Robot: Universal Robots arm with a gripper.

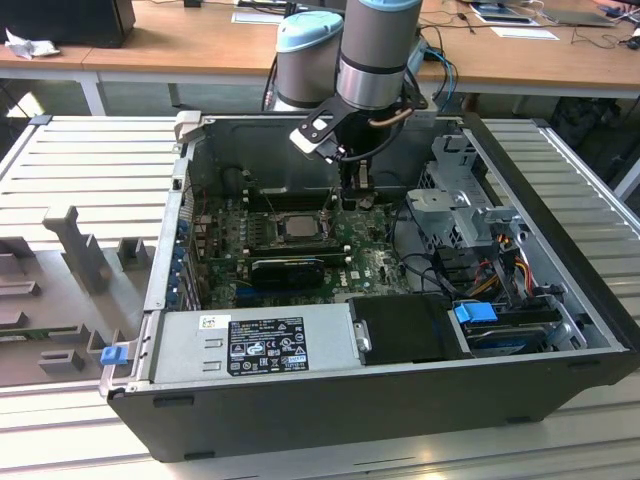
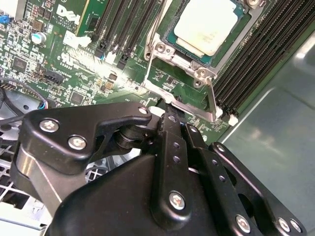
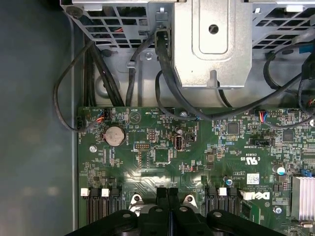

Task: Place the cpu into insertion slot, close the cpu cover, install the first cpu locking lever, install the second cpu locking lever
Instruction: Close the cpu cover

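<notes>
The cpu (image 2: 205,25) lies flat in the insertion slot (image 2: 201,73), silver top up with a green rim around it; in the exterior view the cpu (image 1: 297,224) sits mid-board. The cpu cover (image 2: 189,109) is swung open, and green board shows through its window. A thin locking lever (image 2: 211,98) stands beside it. My gripper (image 2: 170,117) is shut, its black tips right at the cover's free edge; I cannot tell whether they pinch it. In the exterior view the gripper (image 1: 356,195) hangs just to the right of the cpu. The gripper (image 3: 167,191) also appears in the first wrist view.
Long black memory slots (image 2: 256,54) flank the socket. A grey power-supply box (image 1: 250,340) fills the case's near side. A metal drive cage (image 1: 470,215) and black cables (image 3: 162,73) crowd the exterior view's right. The case walls (image 1: 180,200) enclose the board.
</notes>
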